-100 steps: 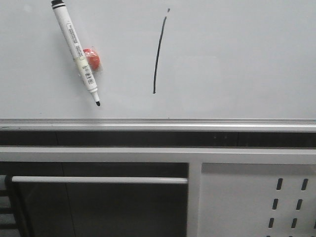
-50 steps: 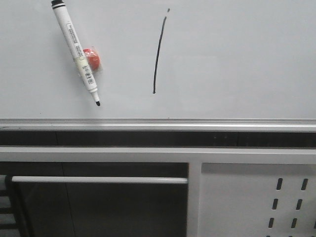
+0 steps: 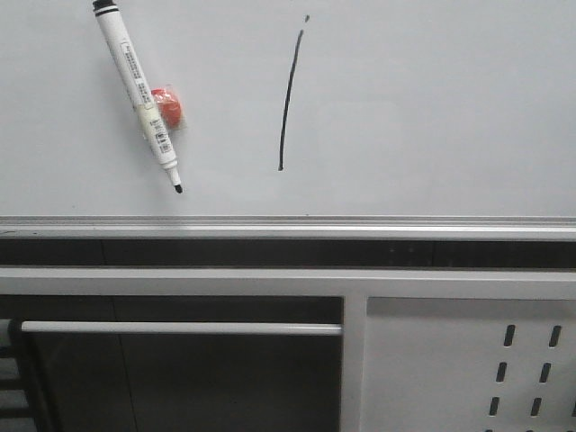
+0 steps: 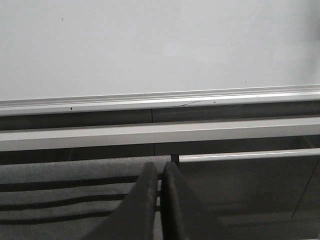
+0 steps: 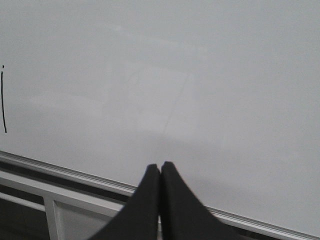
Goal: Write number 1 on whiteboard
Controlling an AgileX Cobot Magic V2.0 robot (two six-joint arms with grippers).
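You have the number 1 drawn on the whiteboard. Your left gripper and right gripper are both clenched, grasping nothing.

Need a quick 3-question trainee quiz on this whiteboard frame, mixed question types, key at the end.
1. True or false: the marker pen lies tilted on the whiteboard, with its tip toward the silver rail.
2. Which lies right of the pen in the front view? A) the number 1 B) a blue eraser C) a cup
3. Fill in: the small round thing beside the pen's barrel is ____ in colour.

Key: 1 true. 2 A. 3 red. Both the left gripper and the right gripper are shut and hold nothing.
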